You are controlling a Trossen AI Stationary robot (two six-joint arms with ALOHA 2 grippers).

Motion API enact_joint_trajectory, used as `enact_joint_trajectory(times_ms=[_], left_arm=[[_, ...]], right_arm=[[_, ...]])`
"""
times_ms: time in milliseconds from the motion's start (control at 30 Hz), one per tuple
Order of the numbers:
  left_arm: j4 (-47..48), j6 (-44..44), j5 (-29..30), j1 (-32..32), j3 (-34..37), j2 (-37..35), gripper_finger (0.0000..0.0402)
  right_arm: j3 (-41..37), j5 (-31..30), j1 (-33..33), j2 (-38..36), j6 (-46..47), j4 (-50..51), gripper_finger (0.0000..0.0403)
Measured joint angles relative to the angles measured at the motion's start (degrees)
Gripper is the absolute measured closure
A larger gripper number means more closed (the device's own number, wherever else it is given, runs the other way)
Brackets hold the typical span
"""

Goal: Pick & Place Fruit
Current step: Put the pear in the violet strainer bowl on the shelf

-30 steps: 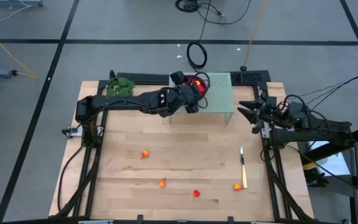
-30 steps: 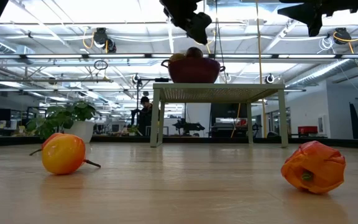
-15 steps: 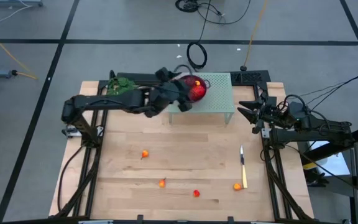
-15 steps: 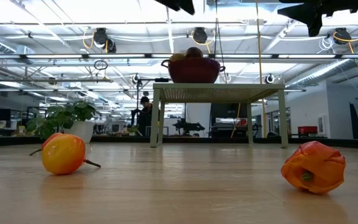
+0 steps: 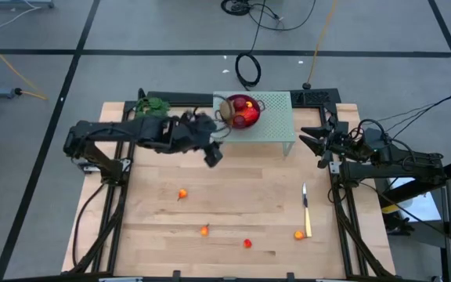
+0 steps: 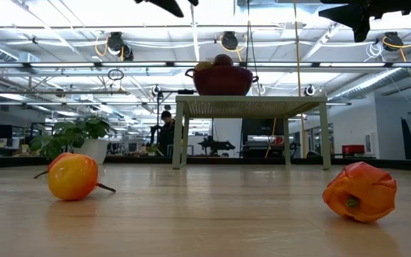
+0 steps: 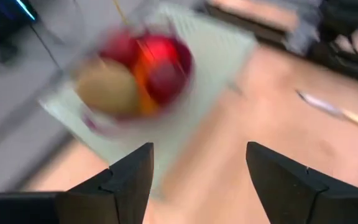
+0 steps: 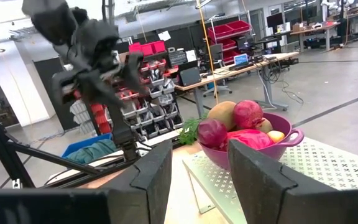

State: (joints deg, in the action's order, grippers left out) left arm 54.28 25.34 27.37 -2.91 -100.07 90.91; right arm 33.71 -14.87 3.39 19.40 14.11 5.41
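Left claw (image 5: 212, 155) hangs over bare wood just beside the near-left corner of the small perforated stand (image 5: 276, 125), fingers spread, nothing between them. Right claw (image 5: 310, 142) waits off the stand's right end, close to the desk's right edge rail, fingers parted by a narrow gap and empty.

Desk (image 5: 147, 235): wooden top, bounded by a dark frame on all sides. Widest open stretch lies between the stand and the loose fruit nearer the front edge.

Stand sits against the back edge of the desk. On its left half sits a purple bowl (image 5: 239, 112) holding several pieces: a brown oval, red and dark red rounds, a little yellow-orange.

Leafy green sprig (image 5: 152, 106) lies left of the stand, at the back edge.

Knife (image 5: 306, 209) lies well in front of the stand's right end, running front to back, near the right rail.

Loose fruit, all small and orange to red, well clear of the stand: one (image 5: 182, 194) in front of the left claw; one (image 5: 204, 230) farther toward the front edge; one (image 5: 247, 244) closest to the front edge; one (image 5: 298, 234) touching or just beside the knife handle.
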Motion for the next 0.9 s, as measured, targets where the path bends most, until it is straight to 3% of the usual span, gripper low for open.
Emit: enact_joint_trajectory(times_ms=[133,233,400,700,900], left_arm=[[7.42,8.46,-10.12,-1.48,0.00,0.42,0.0155],[12.38,14.15,-14.35,-3.19,0.51,1.13,0.0155],[16.79,22.90,-15.38,-6.31,3.99,1.61,0.0156],[15.74,33.37,-15.46,-10.86,14.52,1.62,0.0156],[15.83,41.91,-19.38,-12.12,19.32,1.62,0.0155]], right_arm=[[0.00,0.00,-0.01,0.00,0.00,0.00,0.0252],[0.00,0.00,0.01,0.00,0.00,0.00,0.0252],[0.02,0.02,0.01,-0.02,0.00,0.05,0.0252],[0.02,0.02,0.01,-0.02,-0.01,0.14,0.0252],[0.02,0.02,0.00,-0.02,-0.02,0.15,0.0252]])
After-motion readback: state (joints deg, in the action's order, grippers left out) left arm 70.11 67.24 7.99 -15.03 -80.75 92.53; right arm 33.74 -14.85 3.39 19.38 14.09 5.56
